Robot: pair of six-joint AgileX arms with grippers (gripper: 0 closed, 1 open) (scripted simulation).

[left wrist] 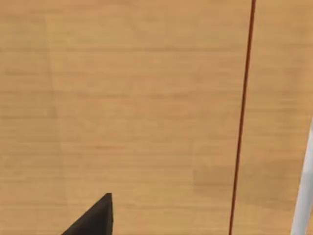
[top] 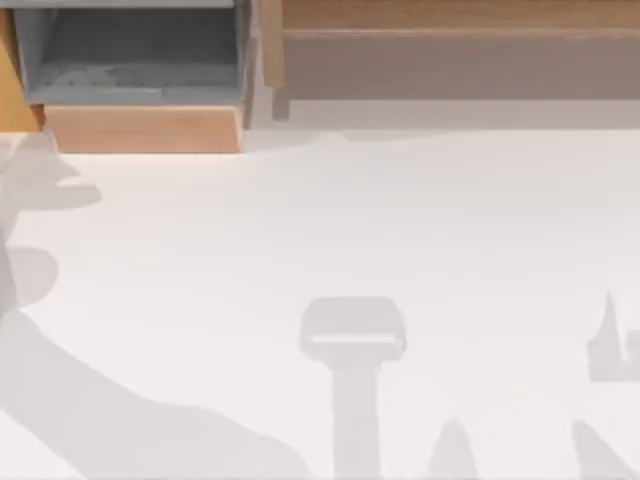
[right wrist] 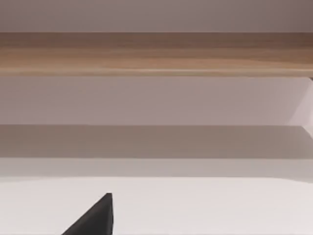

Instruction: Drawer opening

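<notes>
- While you look down from above, you see the white floor (top: 330,230) spread across most of the view, with only arm shadows lying on it.
- Along the far edge sits the wooden cabinet (top: 450,50), running from the floor's left corner to its right.
- At the far left you find a grey glossy-fronted unit above a wooden base, and I see no drawer pulled open.
- Your left arm's camera faces a plain wooden panel (left wrist: 122,98) close up, crossed by a thin dark seam (left wrist: 242,117); whether its fingers are spread or closed you cannot tell.
- Your right arm's camera looks across the floor at the cabinet's lower rail (right wrist: 156,54); its fingers' state is likewise beyond telling.
- Next, I judge you still need to grip the drawer and pull it open.
</notes>
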